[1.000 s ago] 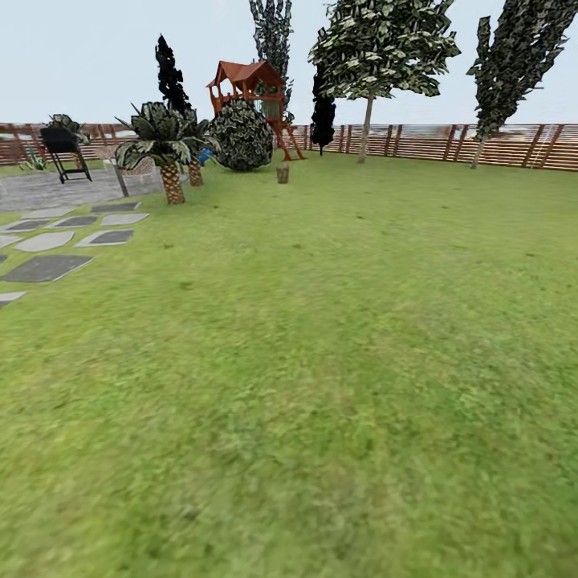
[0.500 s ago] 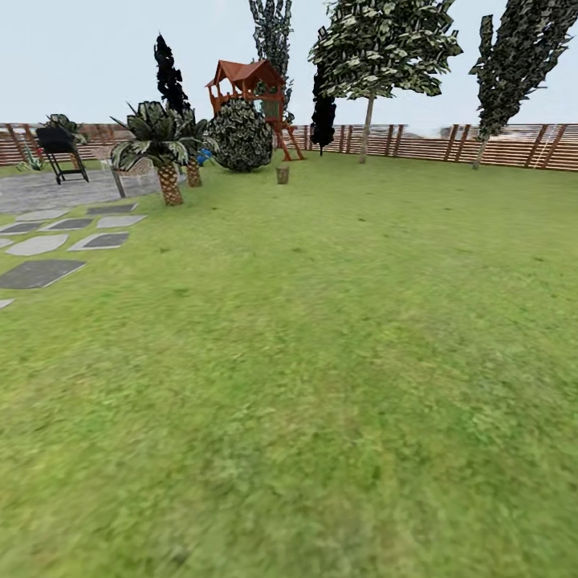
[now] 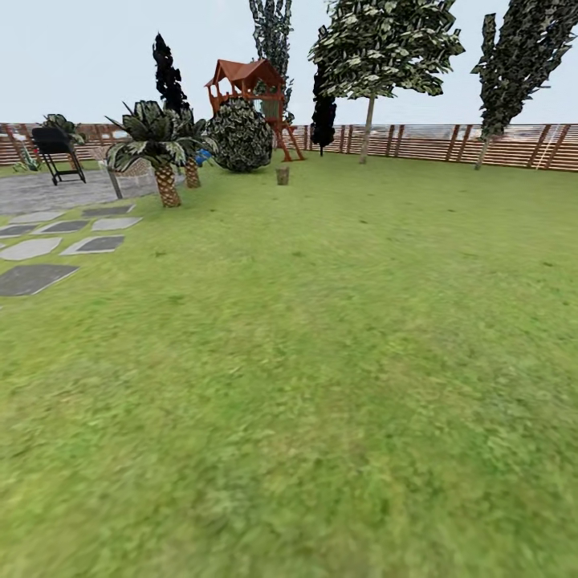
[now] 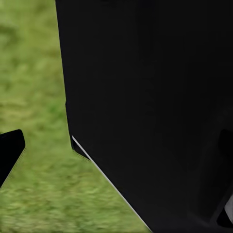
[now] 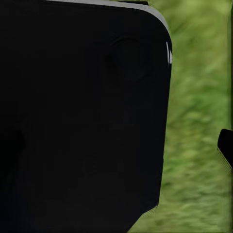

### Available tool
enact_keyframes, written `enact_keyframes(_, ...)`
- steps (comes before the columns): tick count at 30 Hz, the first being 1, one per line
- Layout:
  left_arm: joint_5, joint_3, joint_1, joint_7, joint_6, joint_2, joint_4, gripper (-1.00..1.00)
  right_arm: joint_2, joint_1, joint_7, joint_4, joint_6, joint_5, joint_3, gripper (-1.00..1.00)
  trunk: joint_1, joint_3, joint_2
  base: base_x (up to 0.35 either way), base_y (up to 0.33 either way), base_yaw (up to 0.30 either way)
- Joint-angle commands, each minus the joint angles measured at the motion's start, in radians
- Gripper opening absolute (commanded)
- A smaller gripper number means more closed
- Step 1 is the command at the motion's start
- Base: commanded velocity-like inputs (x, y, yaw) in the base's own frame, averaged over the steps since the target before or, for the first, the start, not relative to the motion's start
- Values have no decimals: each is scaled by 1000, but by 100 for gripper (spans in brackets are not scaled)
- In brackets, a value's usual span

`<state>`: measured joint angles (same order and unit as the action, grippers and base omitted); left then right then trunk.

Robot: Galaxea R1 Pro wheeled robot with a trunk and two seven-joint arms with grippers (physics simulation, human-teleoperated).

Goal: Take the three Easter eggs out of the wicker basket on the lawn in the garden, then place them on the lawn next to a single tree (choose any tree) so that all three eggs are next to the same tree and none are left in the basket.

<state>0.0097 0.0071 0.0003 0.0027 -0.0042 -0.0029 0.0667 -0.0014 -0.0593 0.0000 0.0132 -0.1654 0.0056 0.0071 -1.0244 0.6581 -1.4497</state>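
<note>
- The whole head view had slid a little since the picture before: the grey stepping stones sat closer to the left edge and a bit lower down. That was the camera moving, not the garden.
- Close to the robot there was green grass, the lawn, flat and a bit patchy.
- In the left wrist view a big black part of the robot hid most of the picture, with grass beside it. I could not tell if the left hand was open or closed.
- In the right wrist view another big black part hid most of the picture too, with grass at the side. I could not tell if the right hand was open or closed.
- Farther off on the left stood a small palm tree at the edge of the grass.
- A little brown thing stood on the lawn farther back. It was too small to say if it was the basket.
- Behind it were a round dark bush and a red playhouse.
- A black grill stood on the grey paving at the far left.
- The tree with a pale trunk and leafy top stood far back by the wooden fence.
</note>
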Motion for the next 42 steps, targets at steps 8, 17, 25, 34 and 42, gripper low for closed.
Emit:
enact_keyframes(8,1,1,0,0,0,0,1,100,0,0,0,-1,-3,1,1,100,-1,1,0,340,0,0)
enact_keyframes(17,1,1,0,0,0,0,1,100,0,-1,0,-1,-3,1,1,100,-1,1,0,339,0,0)
enact_keyframes(25,1,1,0,0,0,0,1,100,0,-1,0,-1,-3,1,1,100,-1,1,0,340,0,0)
enact_keyframes(34,1,1,0,0,0,0,-1,100,0,-1,0,-1,-3,1,1,100,-1,1,0,340,0,0)
enact_keyframes(42,1,1,0,0,0,-2,-1,100,0,0,0,-1,-3,1,1,100,-1,1,0,340,0,0)
